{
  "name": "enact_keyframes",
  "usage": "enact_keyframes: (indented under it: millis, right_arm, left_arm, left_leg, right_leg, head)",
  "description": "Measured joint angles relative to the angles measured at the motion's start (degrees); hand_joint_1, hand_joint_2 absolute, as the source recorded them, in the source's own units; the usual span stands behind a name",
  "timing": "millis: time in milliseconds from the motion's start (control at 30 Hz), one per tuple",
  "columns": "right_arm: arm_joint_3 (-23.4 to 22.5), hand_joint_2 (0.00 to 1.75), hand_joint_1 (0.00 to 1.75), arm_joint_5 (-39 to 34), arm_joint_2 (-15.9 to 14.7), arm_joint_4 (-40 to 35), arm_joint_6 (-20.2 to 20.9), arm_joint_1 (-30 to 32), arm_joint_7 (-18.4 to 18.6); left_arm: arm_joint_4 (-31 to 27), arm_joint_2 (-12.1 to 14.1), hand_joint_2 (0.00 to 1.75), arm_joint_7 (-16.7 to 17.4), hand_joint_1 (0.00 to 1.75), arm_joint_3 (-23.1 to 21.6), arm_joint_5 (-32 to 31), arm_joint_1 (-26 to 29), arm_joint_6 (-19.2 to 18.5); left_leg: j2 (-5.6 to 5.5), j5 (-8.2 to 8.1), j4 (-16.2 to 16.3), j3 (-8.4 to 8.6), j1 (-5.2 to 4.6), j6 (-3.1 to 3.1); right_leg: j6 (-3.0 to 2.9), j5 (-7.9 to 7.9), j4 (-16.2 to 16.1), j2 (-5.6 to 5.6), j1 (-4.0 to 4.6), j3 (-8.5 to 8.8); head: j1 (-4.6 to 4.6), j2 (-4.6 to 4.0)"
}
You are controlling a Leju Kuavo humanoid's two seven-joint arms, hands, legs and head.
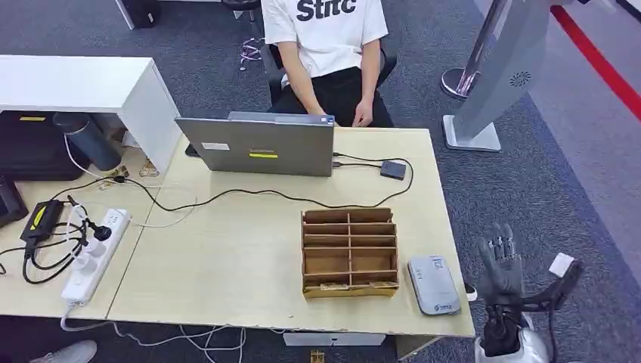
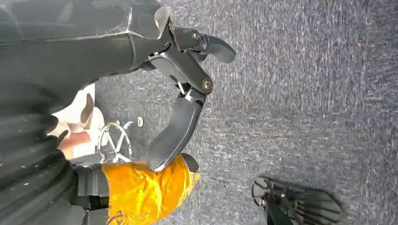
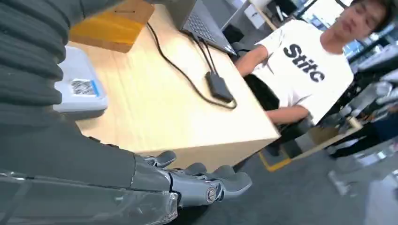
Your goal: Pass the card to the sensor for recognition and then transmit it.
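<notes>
Nothing looks done yet: on the table (image 1: 249,249) the wooden organizer (image 1: 350,252) holds the card (image 1: 328,286) in its near slot, sensor (image 1: 433,284) just right. Right hand (image 1: 499,261) hovers empty, fingers apart; left hand (image 2: 180,93) hangs open, empty.

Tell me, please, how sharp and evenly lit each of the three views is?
Head view: even overhead light, soft shadows, the table and card reader sharp. Left wrist view: the left hand fairly crisp, the carpet grainy and softer. Right wrist view: the person and the background blurred and bright, the right hand close and slightly soft.
</notes>
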Motion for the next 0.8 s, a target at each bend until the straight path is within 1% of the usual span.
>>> enact_keyframes:
  millis: [67, 100, 200, 367, 433, 500, 567, 600, 667, 733, 800]
  right_arm:
    - [1.8, 1.75, 0.00, 5.9, 0.2, -4.6, -1.2, 0.9, -2.4]
    - [2.8, 1.75, 0.00, 8.5, 0.4, -7.2, -1.7, 1.2, -2.9]
    - [4.6, 1.75, 0.00, 10.3, 0.8, -11.9, -2.4, 1.7, -3.0]
    - [6.0, 1.75, 0.00, 11.1, 1.1, -16.3, -2.5, 2.6, -3.4]
    - [6.7, 1.75, 0.00, 14.7, 1.2, -17.6, -3.3, 3.0, -5.4]
    - [7.4, 1.75, 0.00, 20.7, 1.2, -19.8, -5.4, 3.5, -7.6]
    - [8.4, 1.75, 0.00, 28.8, 1.3, -22.5, -9.2, 4.1, -9.9]
    - [9.1, 1.75, 0.00, 35.1, 1.3, -24.3, -12.6, 4.6, -11.5]
    - [10.5, 1.75, 0.00, 44.1, 1.3, -27.5, -18.1, 5.7, -13.7]
    - [12.1, 1.75, 0.00, 52.2, 1.3, -30.5, -23.3, 7.0, -15.5]
    - [14.2, 1.75, 0.00, 59.9, 1.4, -33.3, -28.1, 8.4, -16.4]
  left_arm:
    - [-2.2, -1.5, 1.75, 0.6, 0.00, 0.3, 0.2, 0.0, -0.9]
    - [-3.5, -2.3, 1.75, 0.7, 0.00, 0.6, 0.2, 0.0, -1.4]
    - [-5.7, -4.1, 1.75, 1.1, 0.00, 1.0, 0.3, 0.0, -1.8]
    - [-8.0, -5.3, 1.75, 1.2, 0.00, 1.3, 0.3, 0.0, -2.0]
    - [-8.7, -5.7, 1.75, 1.2, 0.00, 1.5, 0.3, 0.0, -2.4]
    - [-9.5, -6.2, 1.75, 1.3, 0.00, 1.6, 0.2, 0.0, -2.9]
    - [-10.4, -6.9, 1.75, 1.6, 0.00, 1.7, 0.1, 0.0, -3.5]
    - [-11.1, -7.2, 1.75, 1.6, 0.00, 1.7, 0.0, 0.0, -3.9]
    - [-11.9, -7.7, 1.75, 1.6, 0.00, 1.9, -0.3, 0.1, -4.7]
    - [-12.3, -8.0, 1.75, 1.0, 0.00, 1.9, -0.7, 0.1, -5.5]
    - [-12.3, -8.0, 1.75, 0.4, 0.00, 1.9, -1.0, 0.1, -6.1]
  left_leg:
    - [-0.01, 0.00, 0.0, -0.02, 0.00, 0.00]
    - [0.00, 0.00, 0.0, -0.02, 0.00, 0.00]
    - [-0.01, 0.00, 0.0, 0.00, 0.00, 0.00]
    - [-0.02, 0.00, 0.0, -0.01, -0.01, 0.00]
    - [-0.01, 0.00, 0.0, -0.01, -0.01, 0.00]
    - [-0.03, 0.00, 0.0, -0.01, -0.01, 0.00]
    - [-0.02, 0.00, 0.0, -0.02, -0.01, 0.00]
    - [-0.02, -0.01, 0.0, -0.02, 0.00, 0.00]
    - [-0.03, -0.01, 0.0, -0.03, 0.01, -0.01]
    - [-0.02, -0.02, 0.0, -0.03, 0.00, -0.01]
    - [-0.02, -0.02, 0.0, -0.04, 0.00, -0.01]
  right_leg:
    - [0.00, 0.00, 0.0, -0.01, -0.01, 0.00]
    - [0.00, 0.00, 0.0, -0.01, -0.01, 0.00]
    - [0.00, 0.00, 0.0, 0.00, -0.01, 0.00]
    - [0.00, 0.00, 0.0, -0.03, 0.00, 0.00]
    - [0.00, 0.00, 0.0, -0.03, 0.00, 0.00]
    - [0.00, 0.00, 0.0, -0.04, 0.00, 0.00]
    - [0.00, 0.00, 0.0, -0.04, 0.00, -0.01]
    - [0.01, -0.01, 0.0, -0.04, 0.00, -0.01]
    - [0.01, -0.02, 0.0, -0.04, 0.00, -0.01]
    - [0.01, -0.02, 0.0, -0.04, 0.00, -0.01]
    - [0.02, -0.04, 0.0, -0.04, 0.00, -0.01]
  head:
    - [0.02, 0.00]
    - [0.00, 0.00]
    - [0.02, 0.00]
    - [0.02, 0.00]
    - [0.00, 0.00]
    - [0.00, 0.00]
    - [0.00, 0.00]
    - [0.00, 0.00]
    - [0.00, 0.00]
    - [0.02, 0.00]
    - [0.02, 0.00]
